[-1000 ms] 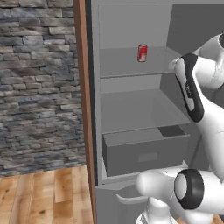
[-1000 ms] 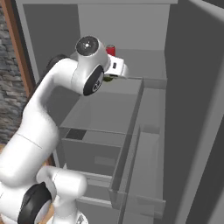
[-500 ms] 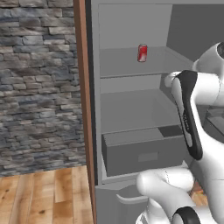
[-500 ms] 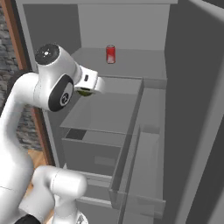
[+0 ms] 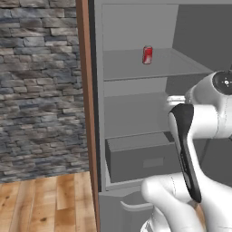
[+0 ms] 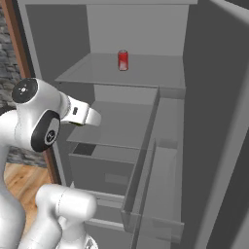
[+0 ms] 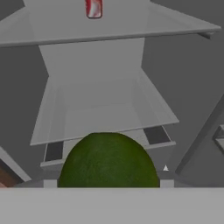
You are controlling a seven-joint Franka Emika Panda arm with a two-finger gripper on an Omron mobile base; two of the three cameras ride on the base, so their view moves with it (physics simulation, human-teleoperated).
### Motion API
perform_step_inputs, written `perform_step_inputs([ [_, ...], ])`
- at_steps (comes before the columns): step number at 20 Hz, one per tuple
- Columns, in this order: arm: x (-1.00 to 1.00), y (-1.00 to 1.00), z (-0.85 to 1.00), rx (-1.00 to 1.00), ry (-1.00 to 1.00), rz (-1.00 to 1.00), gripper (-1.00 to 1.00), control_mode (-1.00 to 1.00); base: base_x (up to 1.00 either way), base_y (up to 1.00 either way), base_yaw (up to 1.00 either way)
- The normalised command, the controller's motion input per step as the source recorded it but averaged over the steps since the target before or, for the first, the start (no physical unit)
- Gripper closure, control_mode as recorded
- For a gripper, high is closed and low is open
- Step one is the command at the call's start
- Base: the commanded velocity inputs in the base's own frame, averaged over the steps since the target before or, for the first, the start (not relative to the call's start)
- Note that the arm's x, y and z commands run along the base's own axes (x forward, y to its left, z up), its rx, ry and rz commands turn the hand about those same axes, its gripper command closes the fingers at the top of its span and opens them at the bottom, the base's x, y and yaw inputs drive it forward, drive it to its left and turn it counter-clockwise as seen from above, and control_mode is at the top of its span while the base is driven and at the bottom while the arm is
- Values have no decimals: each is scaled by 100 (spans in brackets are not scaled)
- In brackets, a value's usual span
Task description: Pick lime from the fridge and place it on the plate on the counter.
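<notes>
wall: grey stone (image 5: 38, 86) | floor: light wood planks (image 5: 45, 204) | trim: brown wooden post (image 5: 86, 104)

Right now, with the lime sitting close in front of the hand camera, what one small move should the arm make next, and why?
Probably keep drawing the hand back, out of the fridge. In the hand view the lime sits large and close at the claw, apparently held, and the shelves and the red soda can lie well beyond it. No plate is in sight yet, so clearing the fridge comes first.

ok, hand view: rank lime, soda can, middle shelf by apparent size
1. middle shelf
2. lime, looks big because it sits right at the camera
3. soda can, far back and cut off by the top edge
</notes>
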Motion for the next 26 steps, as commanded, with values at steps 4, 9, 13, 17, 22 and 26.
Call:
perform_step_inputs([
  [4, -1, 24, -25, 0, 0, -1, 100, -100, 0, 0, 0],
  [9, 0, 19, -21, 0, 0, 0, 100, -100, 0, 0, 0],
  [13, 0, 0, -1, 0, 0, 0, 100, -100, 0, 0, 0],
  [17, 0, 2, 0, 0, 0, 0, 100, -100, 0, 0, 0],
  [22, 0, 0, 0, 1, 0, 0, 100, -100, 0, 0, 0],
  [26, 0, 0, 0, 0, 0, 0, 100, -100, 0, 0, 0],
])
